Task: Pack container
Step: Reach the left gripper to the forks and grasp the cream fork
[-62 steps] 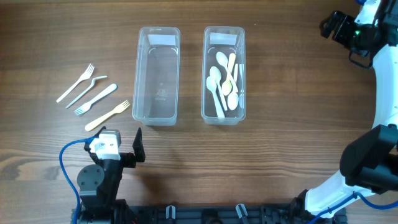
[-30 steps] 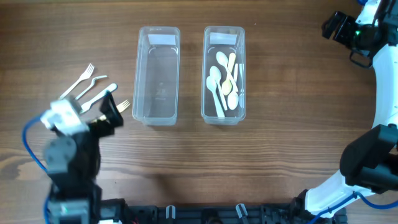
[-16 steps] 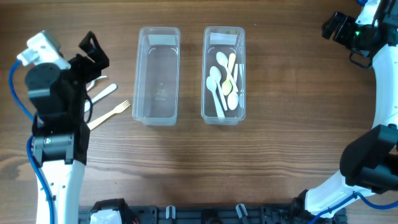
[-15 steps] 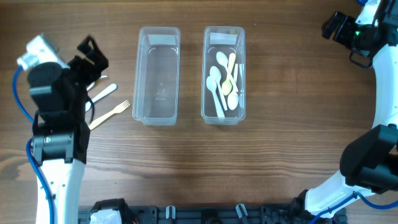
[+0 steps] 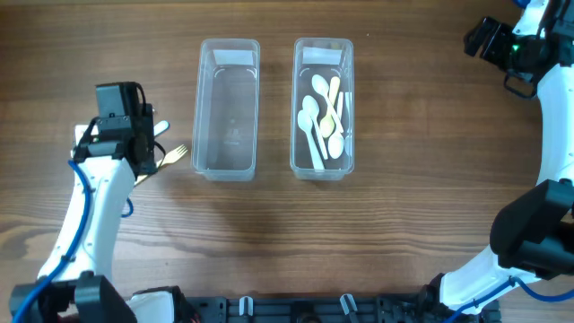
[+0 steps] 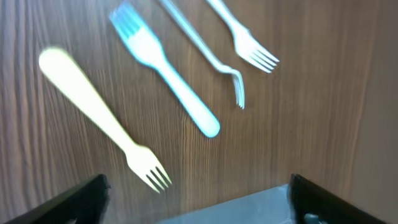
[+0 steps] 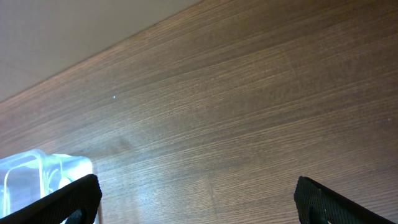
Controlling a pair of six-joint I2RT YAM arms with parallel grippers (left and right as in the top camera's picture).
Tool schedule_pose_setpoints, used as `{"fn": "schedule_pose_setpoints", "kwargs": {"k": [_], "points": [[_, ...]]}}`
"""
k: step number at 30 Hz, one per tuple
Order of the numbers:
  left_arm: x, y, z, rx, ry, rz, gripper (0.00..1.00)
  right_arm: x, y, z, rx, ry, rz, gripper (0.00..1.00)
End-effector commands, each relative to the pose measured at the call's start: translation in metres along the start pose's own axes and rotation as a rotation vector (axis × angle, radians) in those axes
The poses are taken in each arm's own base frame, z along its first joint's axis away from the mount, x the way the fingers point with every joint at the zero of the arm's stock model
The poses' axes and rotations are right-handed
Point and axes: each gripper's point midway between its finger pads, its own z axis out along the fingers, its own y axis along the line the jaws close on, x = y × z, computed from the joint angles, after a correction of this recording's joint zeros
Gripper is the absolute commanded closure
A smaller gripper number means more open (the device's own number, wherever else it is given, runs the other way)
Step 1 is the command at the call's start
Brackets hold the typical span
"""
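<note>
From above, the wooden worktop point(image 5: 377, 233) carries two clear boxes side by side: the left box point(image 5: 228, 109) has nothing in it, and the right box point(image 5: 323, 108) holds a heap of white and cream spoons point(image 5: 321, 115). The left hand point(image 5: 143, 145) hangs over the forks to the left of the empty box, hiding most of them; only the tines of a cream fork point(image 5: 174, 155) and the end of a white handle poke out beside it. The right hand point(image 5: 482, 38) sits at the far right corner, well apart from both boxes. In the left wrist view, four forks lie loose on the wood: the cream one at lower left, a pale bluish one point(image 6: 163, 79) beside it, a thin bent one point(image 6: 208, 53), and another point(image 6: 244, 38) at the top. The hand's fingertips point(image 6: 81, 200) stand wide apart at the bottom corners, holding nothing (the grey shape between them is too blurred to name). In the right wrist view, that hand is also spread wide and empty above bare wood, with a box corner point(image 7: 38, 179) at lower left.
</note>
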Motion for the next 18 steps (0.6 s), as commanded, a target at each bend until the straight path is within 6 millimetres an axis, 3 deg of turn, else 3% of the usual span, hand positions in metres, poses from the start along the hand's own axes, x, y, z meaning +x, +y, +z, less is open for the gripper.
{"fn": "schedule_pose_setpoints", "kwargs": {"k": [1, 7, 18], "points": [[0.016, 0.01, 0.018, -0.069, 0.07, -0.247, 0.01, -0.004, 0.0, -0.005, 0.008, -0.017, -0.014, 0.0], [0.044, 0.031, 0.046, -0.194, 0.185, -0.251, 0.0, -0.004, 0.0, -0.005, 0.008, -0.017, -0.014, 0.0], [0.032, 0.063, 0.074, -0.335, 0.174, -0.305, 0.01, -0.004, 0.0, -0.005, 0.008, -0.017, -0.014, 0.0]]}}
